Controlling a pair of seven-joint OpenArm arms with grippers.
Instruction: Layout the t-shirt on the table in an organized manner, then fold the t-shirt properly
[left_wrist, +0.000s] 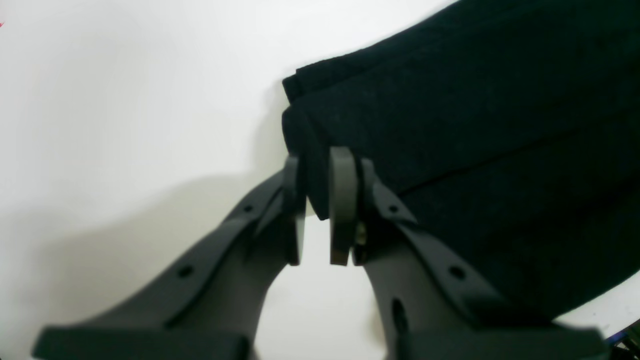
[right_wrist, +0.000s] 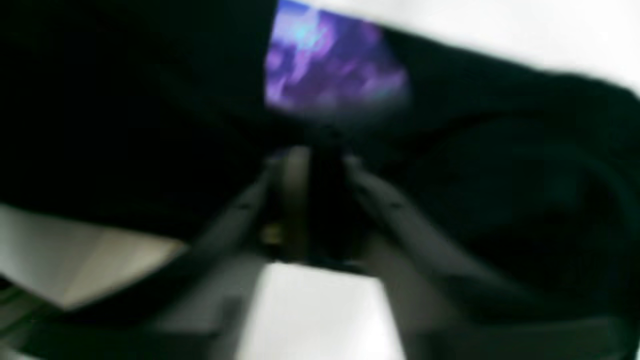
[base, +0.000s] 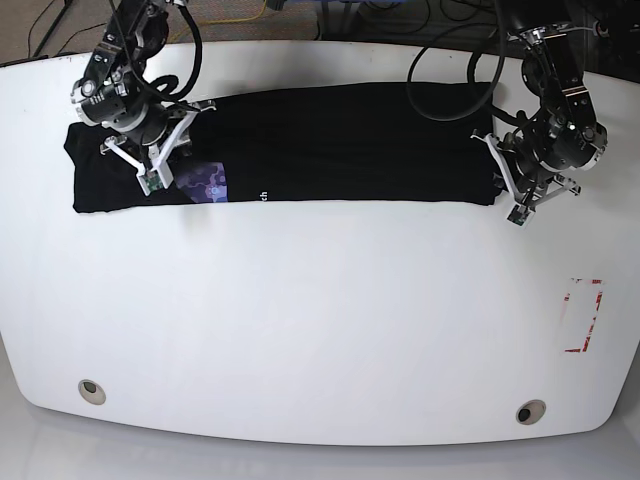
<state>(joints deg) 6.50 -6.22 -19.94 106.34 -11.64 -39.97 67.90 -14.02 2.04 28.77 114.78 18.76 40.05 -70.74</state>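
The black t-shirt (base: 340, 140) lies as a long folded strip across the far half of the white table (base: 320, 320). At its left end a purple print (base: 203, 183) shows, and the right wrist view has the same print (right_wrist: 330, 70) just past the fingers. My left gripper (left_wrist: 317, 157) is at the strip's right end, shut and empty above a folded corner of the t-shirt (left_wrist: 475, 125). My right gripper (right_wrist: 322, 160) is at the left end with dark t-shirt cloth (right_wrist: 100, 100) between its fingers. That view is too blurred to show whether the jaws still pinch.
A red-outlined rectangle mark (base: 583, 315) sits near the table's right edge. Two round grey grommet holes (base: 91, 391) (base: 530, 411) lie along the near edge. Black cables (base: 440, 60) hang over the far edge behind the shirt.
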